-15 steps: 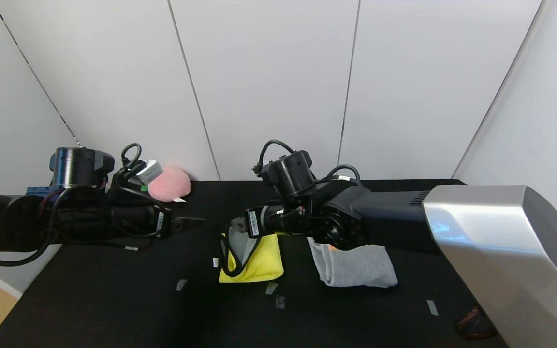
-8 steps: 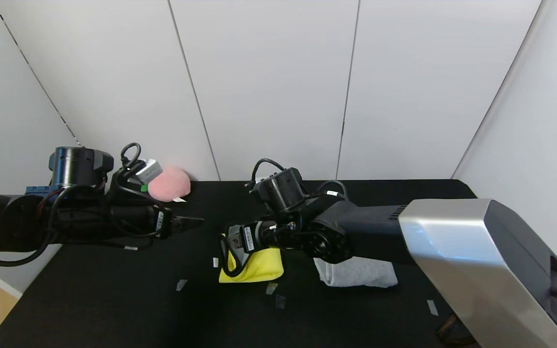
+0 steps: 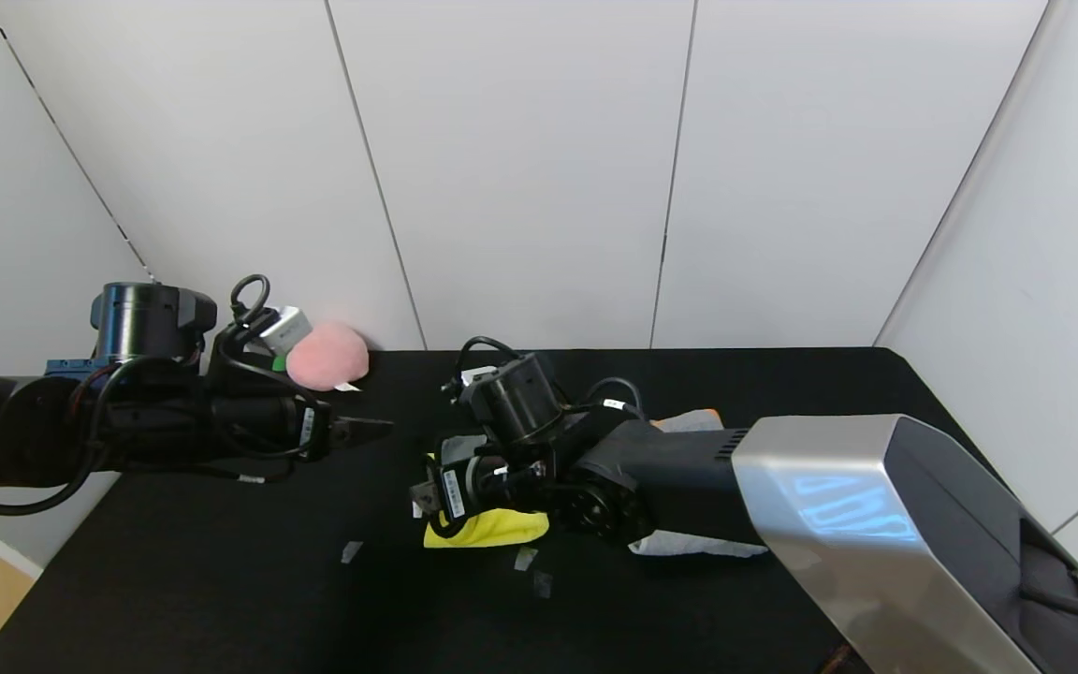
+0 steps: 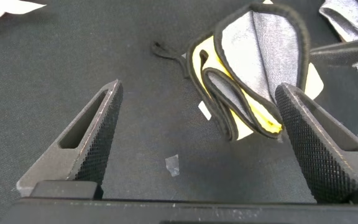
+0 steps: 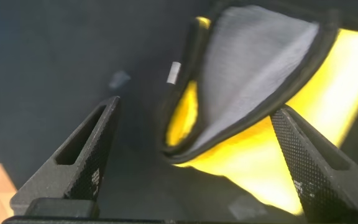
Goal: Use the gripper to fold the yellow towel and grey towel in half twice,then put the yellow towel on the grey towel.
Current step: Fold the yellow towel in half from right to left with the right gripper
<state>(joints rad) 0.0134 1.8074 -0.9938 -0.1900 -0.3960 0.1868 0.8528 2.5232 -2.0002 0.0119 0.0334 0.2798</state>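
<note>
A black table (image 3: pixel 221 599) fills the lower frame, backed by white wall panels. The right gripper (image 3: pixel 429 494) is set low at centre frame, jaws spread wide and empty, just over the left edge of the yellow towel (image 3: pixel 492 529). The grey towel (image 3: pixel 698 545) lies just right of it, mostly hidden beneath the arm. The left gripper (image 3: pixel 366 431) is held at mid-left, jaws wide, clear of both. The yellow towel is judged soft, light and limp; its dark-edged folded layers gape at the left side, the likeliest hold. Open table lies along the lower frame; a pink plush (image 3: pixel 328 356) sits by the wall at upper left.
</note>
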